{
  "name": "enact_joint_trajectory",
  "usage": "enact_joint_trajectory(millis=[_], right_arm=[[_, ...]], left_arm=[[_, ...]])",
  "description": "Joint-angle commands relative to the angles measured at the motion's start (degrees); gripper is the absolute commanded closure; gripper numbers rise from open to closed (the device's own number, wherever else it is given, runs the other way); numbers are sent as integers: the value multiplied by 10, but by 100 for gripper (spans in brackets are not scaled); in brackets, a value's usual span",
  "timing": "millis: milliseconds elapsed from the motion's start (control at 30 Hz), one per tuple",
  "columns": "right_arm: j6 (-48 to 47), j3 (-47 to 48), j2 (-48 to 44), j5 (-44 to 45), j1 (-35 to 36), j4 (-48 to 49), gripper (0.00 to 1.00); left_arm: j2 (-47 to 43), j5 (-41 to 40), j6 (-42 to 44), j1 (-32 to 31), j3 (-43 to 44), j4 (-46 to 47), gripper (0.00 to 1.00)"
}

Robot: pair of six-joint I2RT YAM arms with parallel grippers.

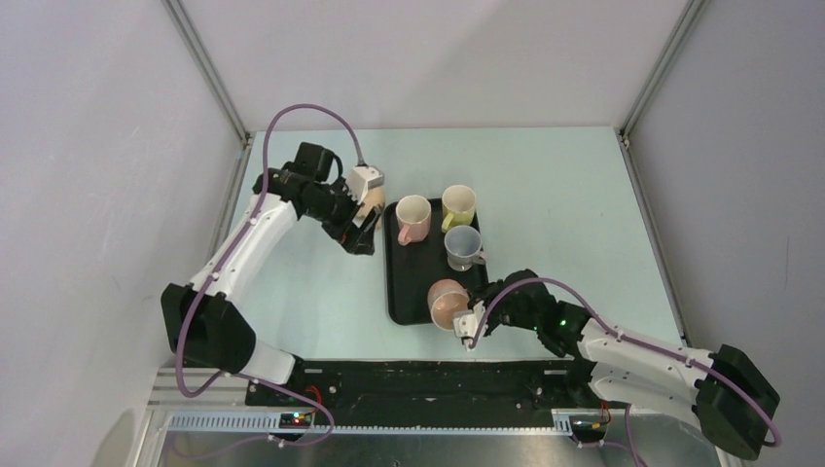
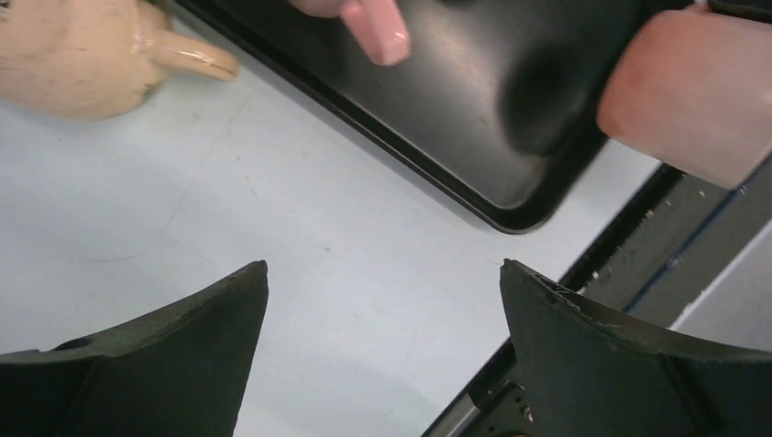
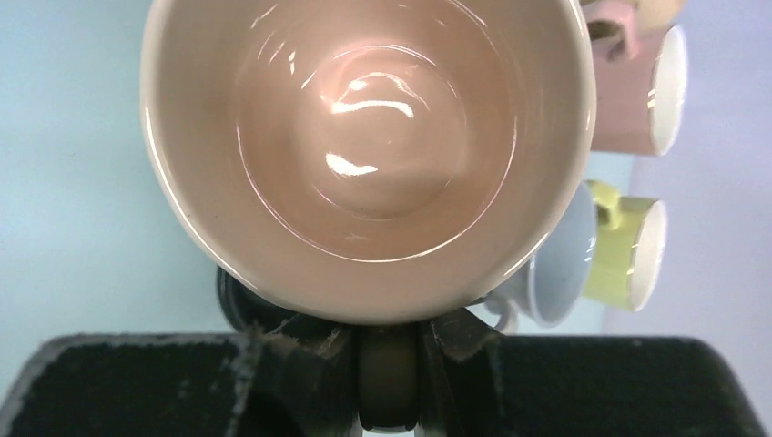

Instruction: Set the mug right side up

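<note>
- The right tool [image 1: 470,326] is clamped on the handle of the peach mug [image 1: 448,303].
- The peach mug is at the near end of the black tray [image 1: 402,284], and its open mouth faces the right wrist camera.
- The left tool [image 2: 382,273] has its fingers wide apart and holds nothing.
- It hangs over the desk [image 1: 321,292] just left of the tray, near a beige mug [image 2: 64,55].
- A pink mug [image 1: 412,219], a yellow mug [image 1: 458,205] and a grey mug [image 1: 463,245] stand farther back on the tray.
</note>
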Motion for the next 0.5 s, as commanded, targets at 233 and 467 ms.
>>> enact_joint_trajectory(millis=[233, 467], right_arm=[[114, 74, 10, -90, -89, -108, 100], [158, 102, 55, -101, -113, -138, 100]], left_arm=[[106, -32, -96, 4, 97, 90, 0], [142, -28, -95, 4, 140, 94, 0]])
